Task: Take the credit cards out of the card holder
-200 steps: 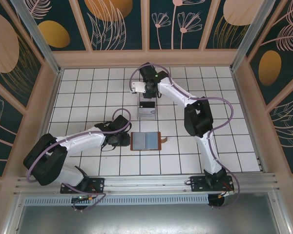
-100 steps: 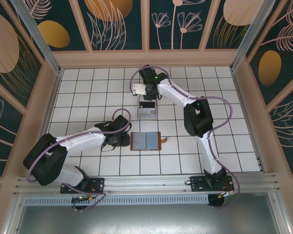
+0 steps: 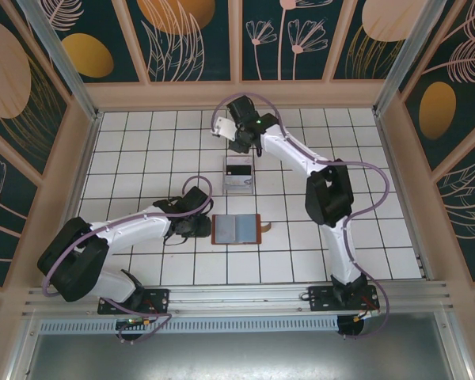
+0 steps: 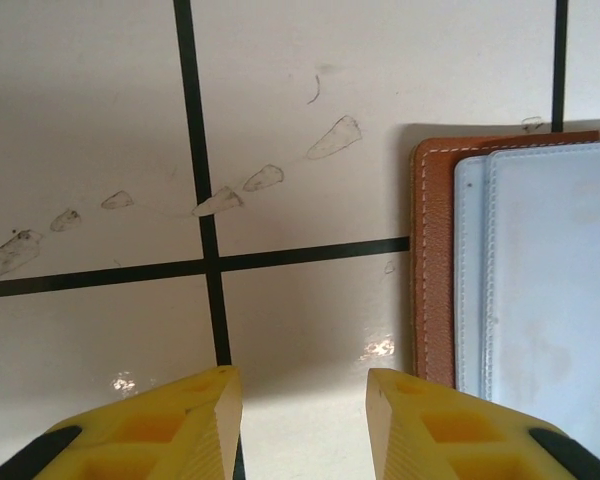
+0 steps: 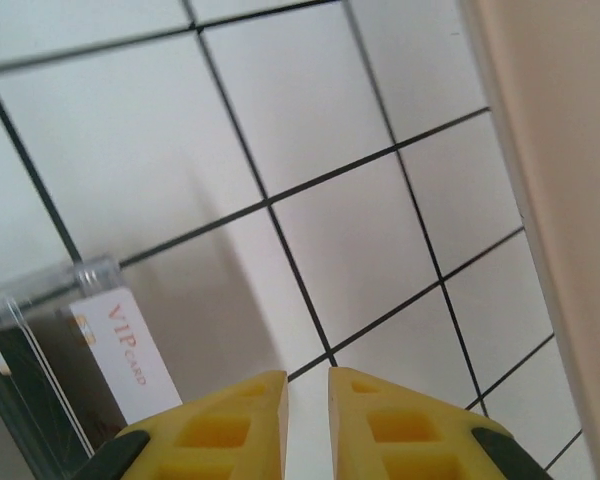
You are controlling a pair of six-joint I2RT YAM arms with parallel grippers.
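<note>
Right gripper (image 5: pixel 307 378): backed off stand (image 3: pixel 238 184), barely parted, empty; card (image 5: pixel 125 350) delivered, I reckon.
Left gripper (image 4: pixel 302 375): open by card holder (image 4: pixel 435 300).

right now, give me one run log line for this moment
left gripper open, low at left edge of card holder | right gripper slightly open, empty, beyond acrylic stand | card holder open flat | VIP card in stand

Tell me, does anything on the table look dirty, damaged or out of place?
A trail of grey smudges crosses the white tiles just left of the open card holder. Nothing else stands out.
</note>
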